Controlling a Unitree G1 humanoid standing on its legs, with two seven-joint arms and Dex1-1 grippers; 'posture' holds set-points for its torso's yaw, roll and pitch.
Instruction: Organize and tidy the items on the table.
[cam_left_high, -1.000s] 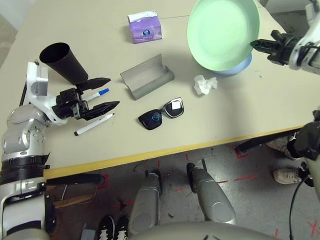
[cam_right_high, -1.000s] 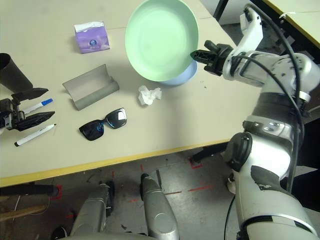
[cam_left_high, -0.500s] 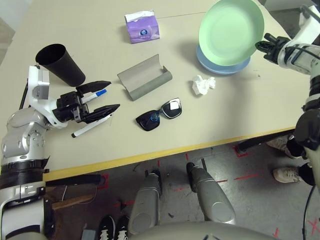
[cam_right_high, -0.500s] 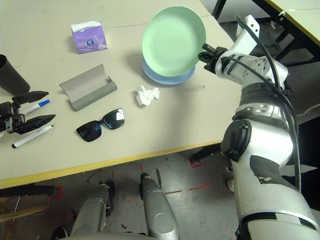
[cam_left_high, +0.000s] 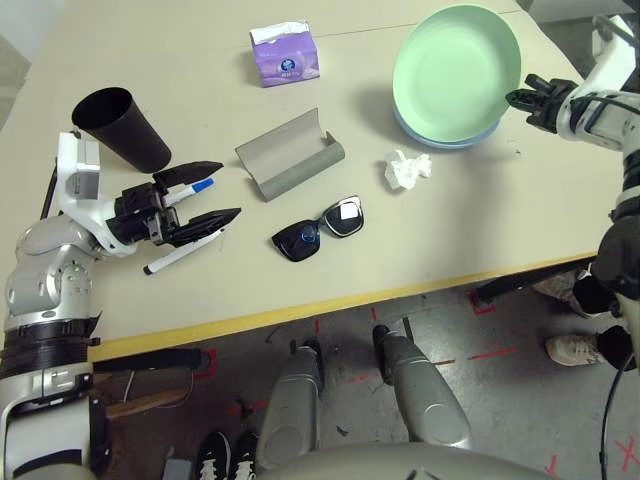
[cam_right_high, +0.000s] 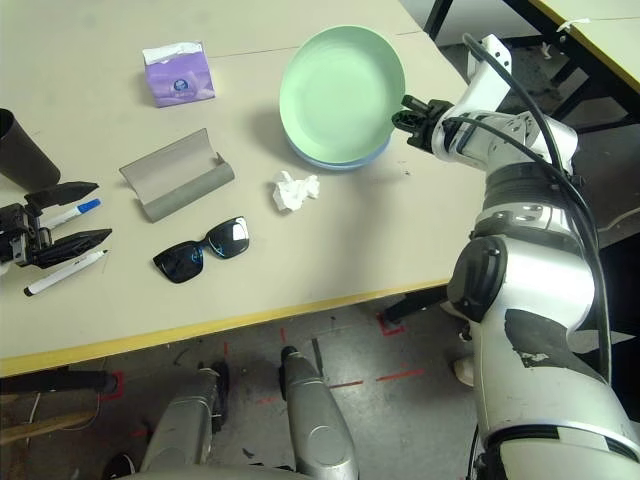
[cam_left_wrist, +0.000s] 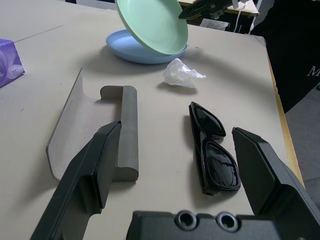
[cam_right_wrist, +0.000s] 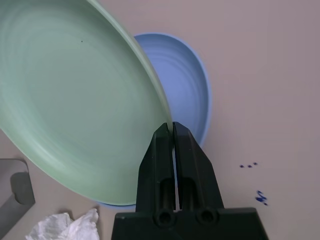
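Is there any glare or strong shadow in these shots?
Left eye view: a bright reflection patch on one lens of the sunglasses. Left wrist view: the tilted green plate casts a soft shadow over the blue plate and the table beside it.

— What sort of room is this, would you say?

— A robotics lab or test room, set up for trials. The table (cam_left_high: 330, 270) is a plain beige work surface with a yellow front edge, and the floor (cam_left_high: 500, 390) beneath it is bare grey concrete.

— What marks it as a test room and not an office?

— Red tape marks (cam_left_high: 492, 355) are stuck on the floor just below the table's front edge. A second table (cam_right_high: 590, 30) of the same kind, on black metal legs, stands to the right of the first. A person's shoes (cam_left_high: 570, 350) show on the floor by the table's right end, beside the robot.
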